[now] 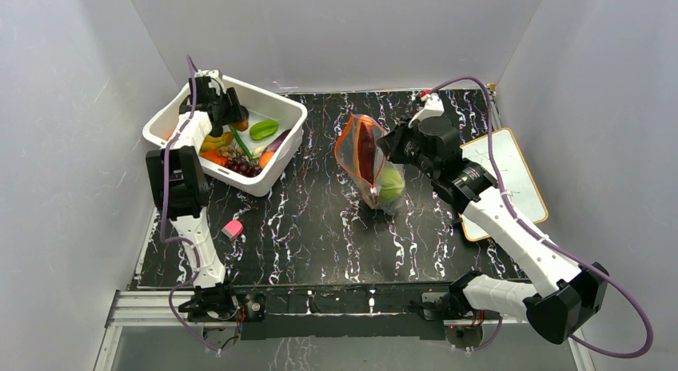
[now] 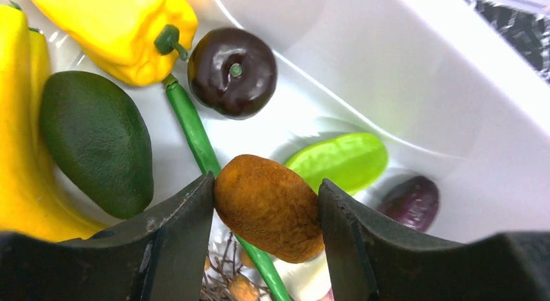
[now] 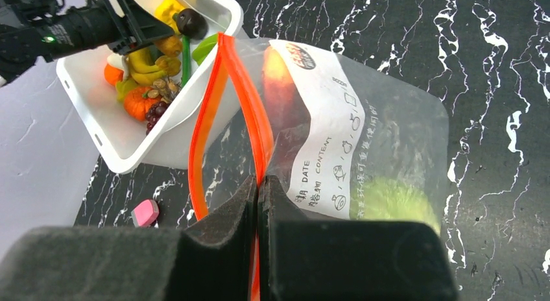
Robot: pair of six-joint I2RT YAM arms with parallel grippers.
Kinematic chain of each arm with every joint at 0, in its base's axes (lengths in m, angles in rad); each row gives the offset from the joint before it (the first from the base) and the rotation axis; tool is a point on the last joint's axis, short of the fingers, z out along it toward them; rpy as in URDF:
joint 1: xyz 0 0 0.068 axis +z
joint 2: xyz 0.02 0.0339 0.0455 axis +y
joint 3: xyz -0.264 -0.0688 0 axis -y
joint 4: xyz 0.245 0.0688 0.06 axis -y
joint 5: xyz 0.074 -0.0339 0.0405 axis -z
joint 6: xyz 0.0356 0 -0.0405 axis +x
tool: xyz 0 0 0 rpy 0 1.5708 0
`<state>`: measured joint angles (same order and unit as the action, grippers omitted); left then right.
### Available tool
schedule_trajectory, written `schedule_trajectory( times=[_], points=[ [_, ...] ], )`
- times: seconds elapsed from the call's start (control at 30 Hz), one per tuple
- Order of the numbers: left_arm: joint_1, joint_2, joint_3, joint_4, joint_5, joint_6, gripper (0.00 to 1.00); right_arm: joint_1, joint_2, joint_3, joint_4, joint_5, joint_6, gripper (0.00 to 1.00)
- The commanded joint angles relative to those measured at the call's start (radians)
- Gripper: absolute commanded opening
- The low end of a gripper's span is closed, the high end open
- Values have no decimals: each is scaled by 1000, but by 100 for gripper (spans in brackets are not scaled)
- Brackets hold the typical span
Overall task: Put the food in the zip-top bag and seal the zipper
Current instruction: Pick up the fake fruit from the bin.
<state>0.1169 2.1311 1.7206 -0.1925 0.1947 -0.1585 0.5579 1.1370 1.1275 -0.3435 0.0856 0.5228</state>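
My left gripper [image 2: 266,200] is shut on a brown-orange oval food piece [image 2: 271,207] and holds it above the white bin [image 1: 281,151]. Under it lie a yellow pepper [image 2: 123,28], a dark round fruit [image 2: 232,71], a dark green avocado [image 2: 97,139] and a light green piece [image 2: 340,159]. My right gripper [image 3: 258,184] is shut on the red-orange zipper [image 3: 250,113] and holds the zip-top bag [image 1: 369,161] upright with its mouth open. Inside the bag are a dark red piece [image 1: 366,153] and a pale-green cabbage [image 1: 391,184].
A small pink block [image 1: 233,229] lies on the black marbled table, left of centre. A white board with an orange edge [image 1: 518,177] lies at the right. The bin also holds bananas, a pumpkin and grapes [image 3: 149,113].
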Motion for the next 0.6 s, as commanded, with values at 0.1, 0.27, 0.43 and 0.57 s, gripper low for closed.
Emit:
schedule_trajectory(
  times=[0.1,0.27,0.43,0.57],
  points=[
    [-2,-205,-58,-30,57,-37,38,-3,-51,10,28,-24,23,0],
    [-9,-315,-144,-31,134,-92,38,-4,-71,-15,32,-45,66,0],
    [-9,-426,-257,27,295,-195,38,-1,-65,-38,49,-97,103,0],
    [-11,-522,-336,83,409,-271,36,0,-55,-35,87,-150,154,0]
  ],
)
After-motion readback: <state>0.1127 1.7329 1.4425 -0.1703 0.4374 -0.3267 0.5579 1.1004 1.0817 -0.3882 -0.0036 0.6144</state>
